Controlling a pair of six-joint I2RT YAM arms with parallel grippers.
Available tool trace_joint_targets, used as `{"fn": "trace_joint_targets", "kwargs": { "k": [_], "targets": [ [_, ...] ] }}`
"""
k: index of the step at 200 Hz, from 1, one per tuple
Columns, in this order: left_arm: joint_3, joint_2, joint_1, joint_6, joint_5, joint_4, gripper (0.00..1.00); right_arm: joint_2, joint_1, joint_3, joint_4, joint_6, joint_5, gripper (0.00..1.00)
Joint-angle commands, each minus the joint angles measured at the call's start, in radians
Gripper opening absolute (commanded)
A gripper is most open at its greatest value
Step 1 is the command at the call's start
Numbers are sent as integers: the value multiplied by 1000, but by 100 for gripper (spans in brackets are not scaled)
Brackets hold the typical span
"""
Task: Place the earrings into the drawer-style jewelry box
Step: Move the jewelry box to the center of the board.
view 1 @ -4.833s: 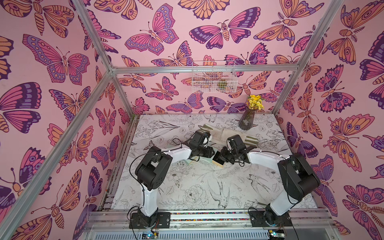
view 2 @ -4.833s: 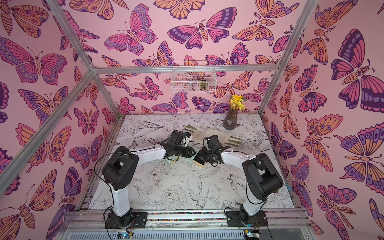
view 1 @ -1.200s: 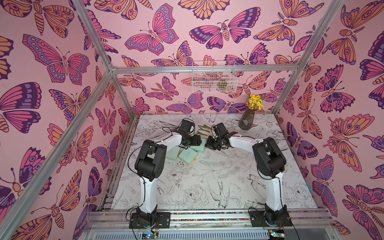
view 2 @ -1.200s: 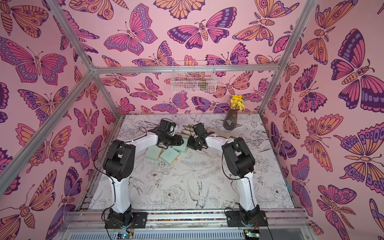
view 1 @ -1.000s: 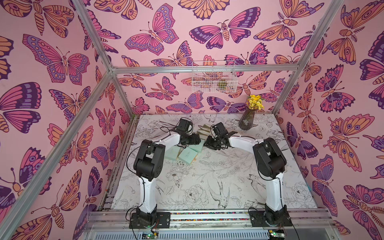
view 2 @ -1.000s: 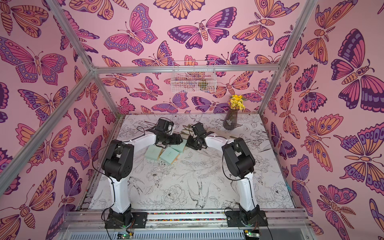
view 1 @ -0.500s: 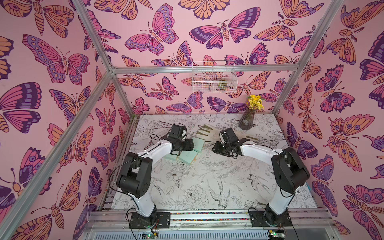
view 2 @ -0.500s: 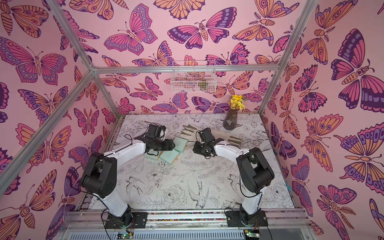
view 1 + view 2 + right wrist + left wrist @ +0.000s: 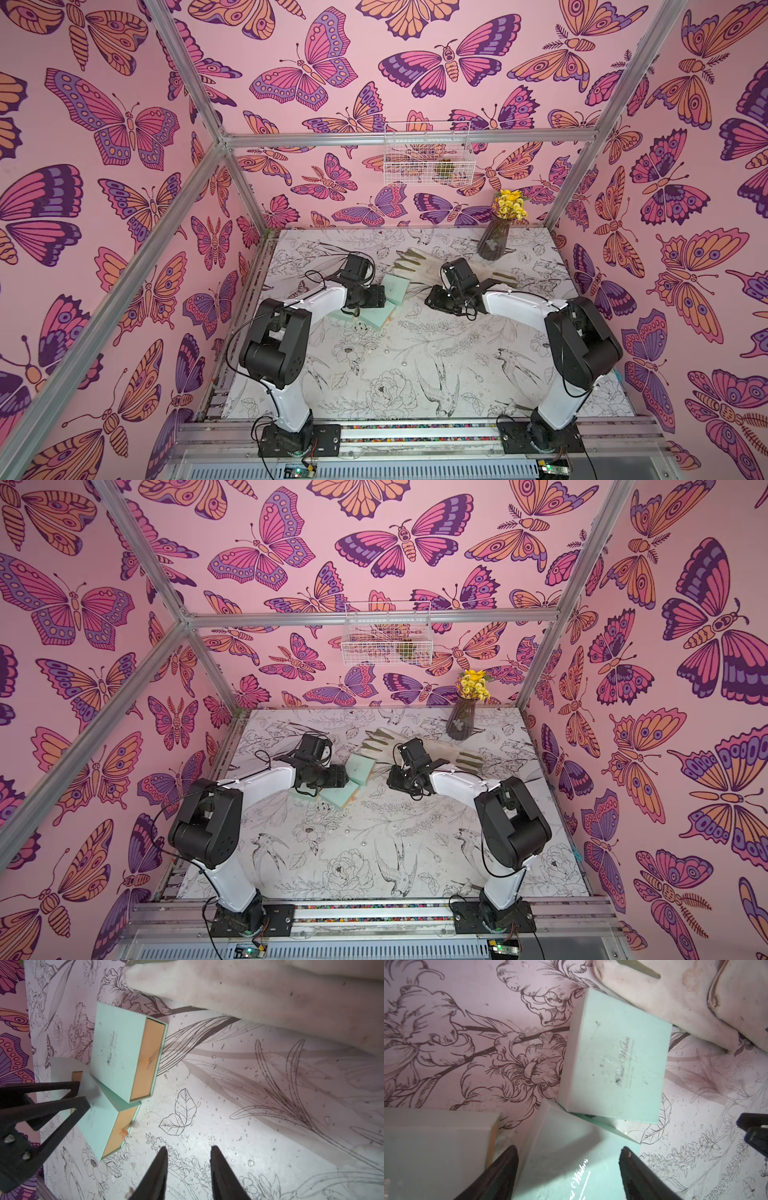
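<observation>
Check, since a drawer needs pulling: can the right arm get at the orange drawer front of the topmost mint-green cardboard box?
Probably yes: that orange drawer front faces the right end effector, jaws apart, with only bare table between them.

Top views: stereo pair mounted high at the cell's front, facing down and back over the whole table [image 9: 415, 374]; coverage nearly identical. Left wrist: close above the mint boxes [image 9: 614, 1059], facing down. Right wrist: low, near the table, looking obliquely toward the same boxes. Both wrist views share boxes and glove [image 9: 270, 1001].
</observation>
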Motion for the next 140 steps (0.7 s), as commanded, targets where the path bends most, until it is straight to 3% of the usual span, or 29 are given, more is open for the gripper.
{"fn": "trace_joint_targets", "kwargs": {
  "k": [1,94,140],
  "targets": [
    [-17,11,4,5,-4,-28,79,-19,7,-17,11,-16,-24,37],
    [-24,7,-90,-42,27,-27,70,-25,7,-64,47,-18,-69,37],
    [-25,-27,-118,-53,20,-29,80,-30,28,-68,42,-65,-110,38]
  ]
}}
